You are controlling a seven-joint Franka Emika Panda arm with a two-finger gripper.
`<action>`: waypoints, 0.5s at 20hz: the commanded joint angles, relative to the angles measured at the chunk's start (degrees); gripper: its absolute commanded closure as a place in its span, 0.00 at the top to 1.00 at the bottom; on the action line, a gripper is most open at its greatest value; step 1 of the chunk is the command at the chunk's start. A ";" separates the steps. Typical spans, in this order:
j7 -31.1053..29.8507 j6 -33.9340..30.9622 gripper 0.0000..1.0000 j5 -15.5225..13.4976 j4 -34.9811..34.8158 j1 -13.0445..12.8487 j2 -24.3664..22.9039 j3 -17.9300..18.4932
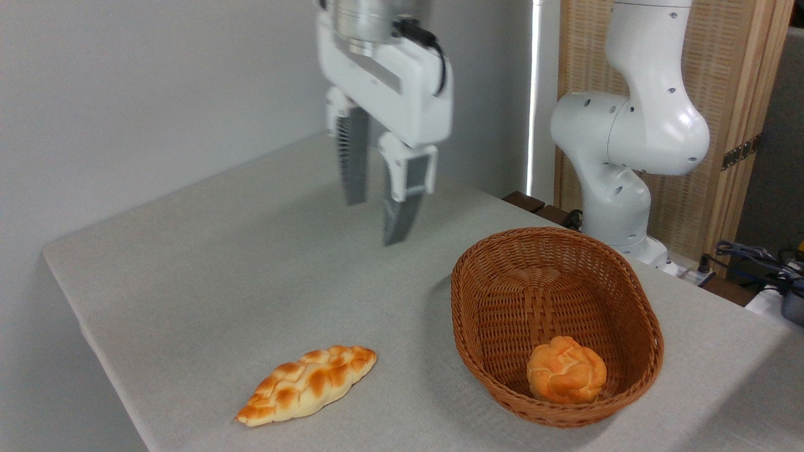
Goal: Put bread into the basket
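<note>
Bread (566, 369): small knotted bun, lying inside the basket (490, 263) at its near end.
Handling: likely light and soft; grip gently across its rounded sides.
Gripper (377, 216): raised well apart, fingers parted, holding nothing.
Braided loaf (308, 383): on table (220, 263).

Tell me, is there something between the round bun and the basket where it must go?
Nothing visible stands between them: the bun already lies inside the basket, at its near end. The end effector hangs open and empty above the table. The braided loaf lies apart on the table, left of the basket.
</note>
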 commanded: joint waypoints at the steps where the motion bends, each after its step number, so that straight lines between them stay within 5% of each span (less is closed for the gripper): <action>1: -7.48 -5.18 1.00 1.39 7.52 -4.21 5.87 1.25; 3: -8.01 -7.04 1.00 4.99 8.32 -6.14 6.76 1.34; 10: -10.74 -7.13 1.00 5.62 7.97 -6.85 7.64 2.04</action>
